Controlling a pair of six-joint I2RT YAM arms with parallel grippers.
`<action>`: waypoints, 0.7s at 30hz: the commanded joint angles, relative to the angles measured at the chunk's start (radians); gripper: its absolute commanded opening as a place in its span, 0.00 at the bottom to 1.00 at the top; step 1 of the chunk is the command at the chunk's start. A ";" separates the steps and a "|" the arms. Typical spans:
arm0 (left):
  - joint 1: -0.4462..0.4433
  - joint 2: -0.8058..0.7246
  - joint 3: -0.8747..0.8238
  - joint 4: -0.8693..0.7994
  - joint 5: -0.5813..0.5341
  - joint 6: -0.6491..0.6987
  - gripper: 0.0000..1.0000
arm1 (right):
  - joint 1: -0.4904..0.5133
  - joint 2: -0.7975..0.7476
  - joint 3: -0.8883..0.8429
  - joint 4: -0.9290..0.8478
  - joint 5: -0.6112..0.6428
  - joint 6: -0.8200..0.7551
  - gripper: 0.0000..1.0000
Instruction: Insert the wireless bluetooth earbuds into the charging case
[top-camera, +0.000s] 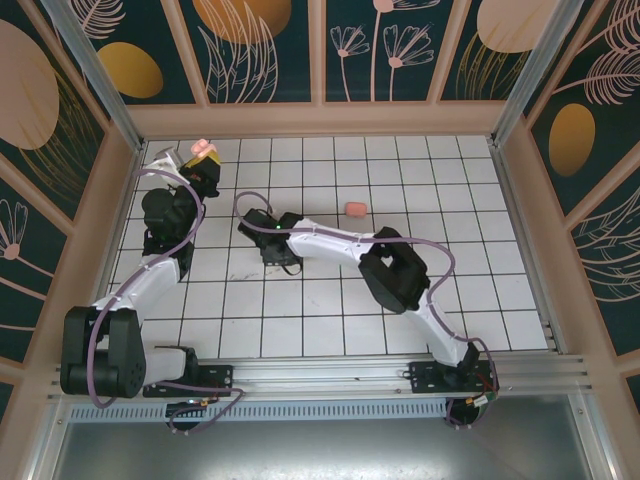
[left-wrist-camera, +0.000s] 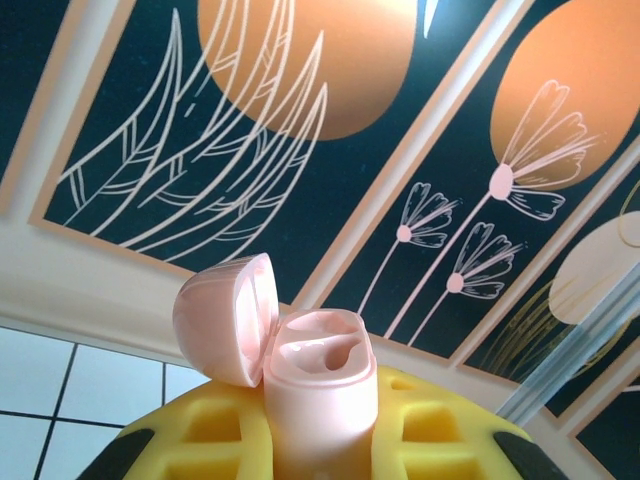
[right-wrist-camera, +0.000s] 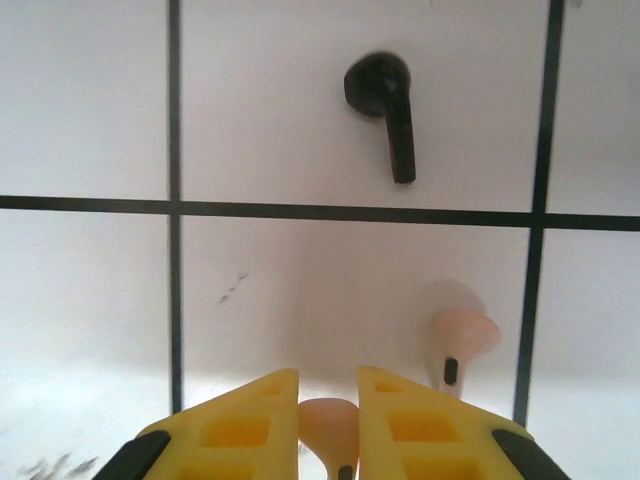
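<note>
The right tool (right-wrist-camera: 328, 390) is clamped on a pale pink stemmed earbud (right-wrist-camera: 330, 430) low over the white tiled table (right-wrist-camera: 90, 300). Its twin (right-wrist-camera: 455, 345) lies just beside the right finger, and a black earbud (right-wrist-camera: 385, 110) lies farther ahead. Well apart, at the far-left corner, the left tool (left-wrist-camera: 318, 420) grips the pink case (left-wrist-camera: 322, 375), lid (left-wrist-camera: 222, 318) open, sockets bare.

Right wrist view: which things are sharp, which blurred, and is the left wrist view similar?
Right wrist view: black earbud sharp, yellow fingers and the pink earbud between them soft, floor washed out nearby. Left wrist view: charging case fairly sharp, fingers below it blurred.
</note>
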 joint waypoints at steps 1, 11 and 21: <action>0.008 -0.031 0.041 0.006 0.062 0.012 0.00 | -0.021 -0.129 -0.034 0.038 0.044 -0.034 0.17; -0.002 -0.053 0.000 0.085 0.166 0.049 0.00 | -0.156 -0.378 -0.244 0.160 0.058 -0.150 0.17; -0.151 -0.078 -0.154 0.254 0.169 0.295 0.00 | -0.322 -0.607 -0.396 0.244 0.031 -0.276 0.17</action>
